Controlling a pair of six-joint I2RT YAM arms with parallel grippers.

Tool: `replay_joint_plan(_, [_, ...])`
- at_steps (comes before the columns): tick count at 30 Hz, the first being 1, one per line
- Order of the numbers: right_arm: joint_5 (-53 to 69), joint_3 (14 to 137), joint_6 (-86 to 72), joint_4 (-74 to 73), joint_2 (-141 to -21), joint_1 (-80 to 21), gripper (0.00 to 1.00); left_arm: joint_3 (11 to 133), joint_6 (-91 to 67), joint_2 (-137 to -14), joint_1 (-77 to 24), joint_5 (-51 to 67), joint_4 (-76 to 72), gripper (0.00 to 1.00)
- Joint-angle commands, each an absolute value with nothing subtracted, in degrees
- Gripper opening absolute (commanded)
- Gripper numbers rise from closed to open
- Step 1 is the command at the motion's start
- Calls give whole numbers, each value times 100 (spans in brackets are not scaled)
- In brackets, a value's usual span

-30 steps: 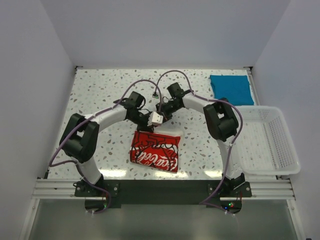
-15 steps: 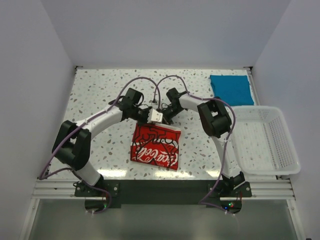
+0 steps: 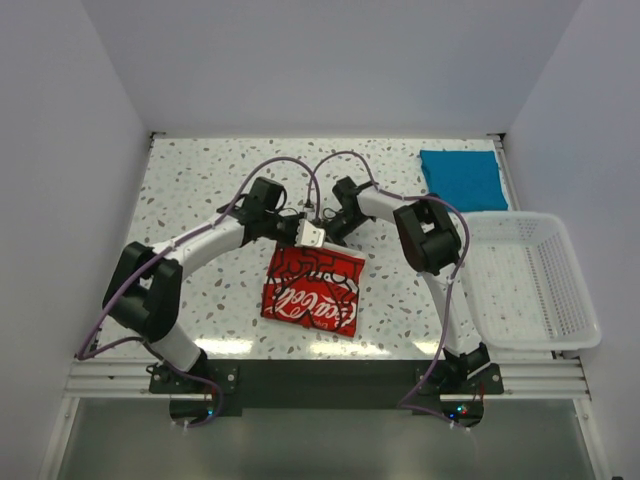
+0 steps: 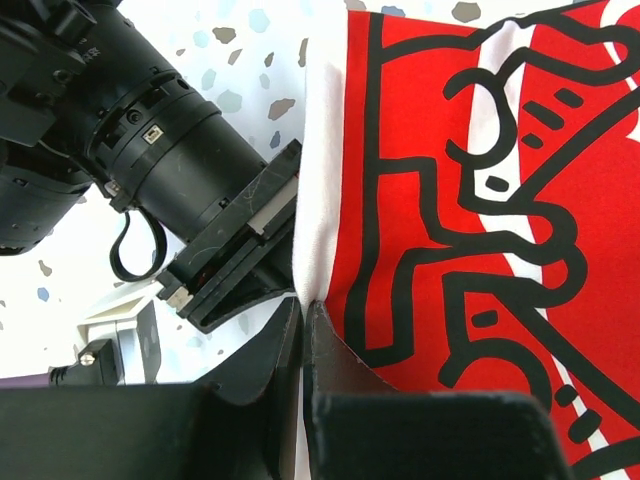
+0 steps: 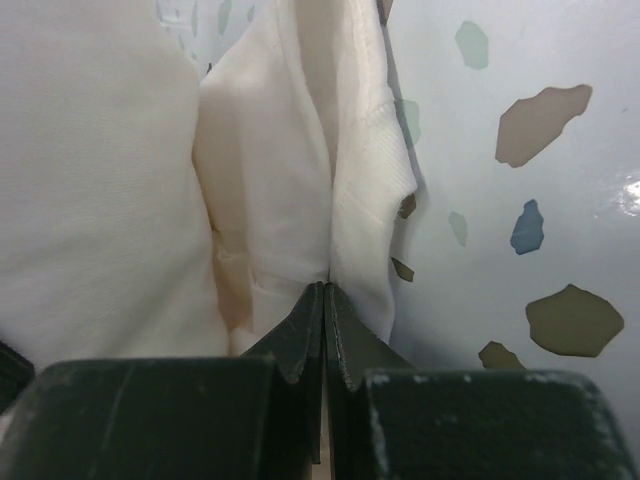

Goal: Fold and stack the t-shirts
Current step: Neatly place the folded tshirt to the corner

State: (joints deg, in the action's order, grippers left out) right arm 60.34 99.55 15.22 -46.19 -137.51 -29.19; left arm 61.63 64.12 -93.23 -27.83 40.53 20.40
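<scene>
Seen from above, the left gripper (image 3: pixel 303 233) and the right gripper (image 3: pixel 327 228) meet at the far edge of the cream-and-red shirt (image 3: pixel 312 293). The shirt lies folded on the speckled table (image 3: pixel 190 185), about midway across and toward the near side. That view is too small to show how the fingers stand.

The left wrist view does show it. The left gripper (image 4: pixel 303 305) has its 2 fingers pressed together on the shirt's (image 4: pixel 450 200) white border, with the other arm's black wrist just beside it. In the right wrist view, the right gripper (image 5: pixel 323 290) is pinched tight on a bunched fold, and only the shirt's cream cloth (image 5: pixel 270 180) shows there.

The red panel faces up, with white script and black line drawing. A folded teal shirt (image 3: pixel 462 178) lies flat in the far right corner, well apart, just beyond the white basket (image 3: pixel 520 218).
</scene>
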Motion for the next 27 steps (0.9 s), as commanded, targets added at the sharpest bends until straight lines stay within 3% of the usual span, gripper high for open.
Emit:
replay_joint_plan(1, [5828,10282,1731,-4877,-13755,-2892,0,6056,6732,-9334,-2795,4263,1372,0])
replay_joint_plan(4, [5573,10546,1907,-5167,-13702,-2892,6,5977,6846,-9247,-2804,4289,1275,4])
replay_joint_plan(8, [5126,10854,2214,-5632,-13588,-2900,15,5784,7136,-8957,-2804,4254,1266,31])
replay_joint_plan(11, [4844,11056,2320,-5844,-13483,-2900,25,5608,7180,-8720,-2804,4350,1108,41])
replay_joint_plan(13, [4545,11188,2469,-6046,-13378,-2900,30,5511,7172,-8456,-2804,4473,1107,42])
replay_joint_plan(19, [3746,11601,2838,-6530,-13087,-2813,31,5852,6541,-8165,-2550,4702,1993,39])
replay_joint_plan(27, [3761,11621,3287,-7690,-12710,-2312,42,8462,5916,-10235,-1100,5440,5404,45])
